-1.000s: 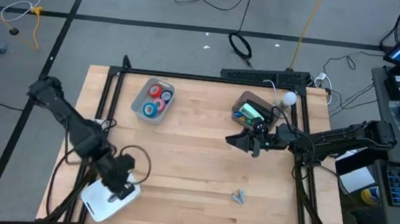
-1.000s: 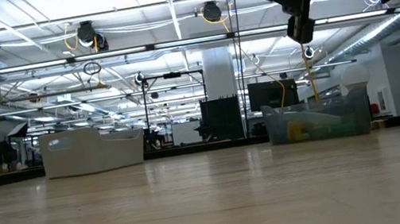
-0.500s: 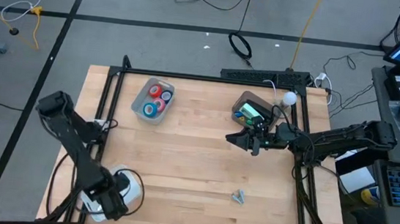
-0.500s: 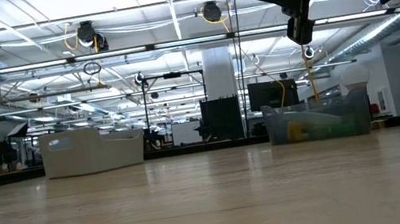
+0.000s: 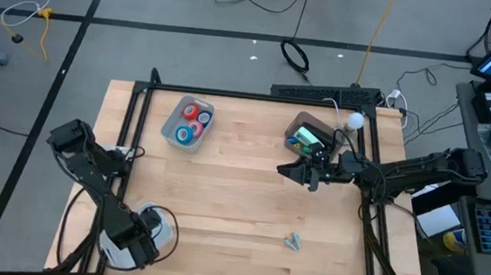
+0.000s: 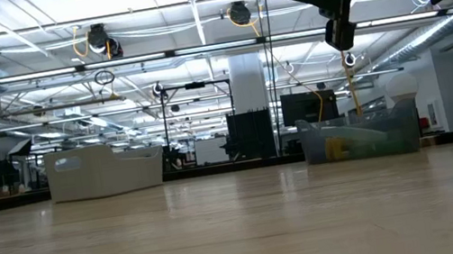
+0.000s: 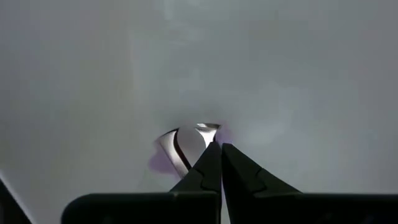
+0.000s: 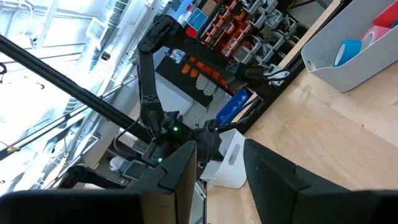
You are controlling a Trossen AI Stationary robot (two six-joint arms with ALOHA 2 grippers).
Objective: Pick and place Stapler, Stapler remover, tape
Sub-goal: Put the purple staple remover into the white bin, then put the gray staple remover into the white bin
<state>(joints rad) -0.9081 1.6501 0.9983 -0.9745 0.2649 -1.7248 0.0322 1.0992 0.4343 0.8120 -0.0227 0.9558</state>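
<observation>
A: How far along is the task judged to be?

B: Well past the middle. Nearest the front edge of the tabletop [image 5: 230, 199], the left hand [image 7: 219, 148] is lowered into a white bin [image 7: 298, 74] at the left corner. Its fingers are clenched, and a small metal claw-like piece [image 7: 186, 142] is seen right at their tips. Whether that piece is pinched or only touched cannot be told.

A: And what is left outside a container?

B: Only 1 thing is seen loose: a second small metal piece [image 5: 292, 241] lying on the bare wood towards the right, well apart from every bin. It is taken to be a staple remover not yet put away.

A: Is the right arm engaged?

B: The right hand [image 5: 302, 173] is held in the air above the middle of the tabletop – fingers parted, nothing between them.

A: The far containers?

B: At the far left, 4 tape rolls [image 5: 196, 129] – 2 red, 2 blue – are packed in a grey bin [image 5: 170, 130], so the tape is judged done. At the far right, a clear bin [image 5: 301, 125] is filled with green, blue and yellow items. A stapler is presumed among them, though its shape cannot be made out.
</observation>
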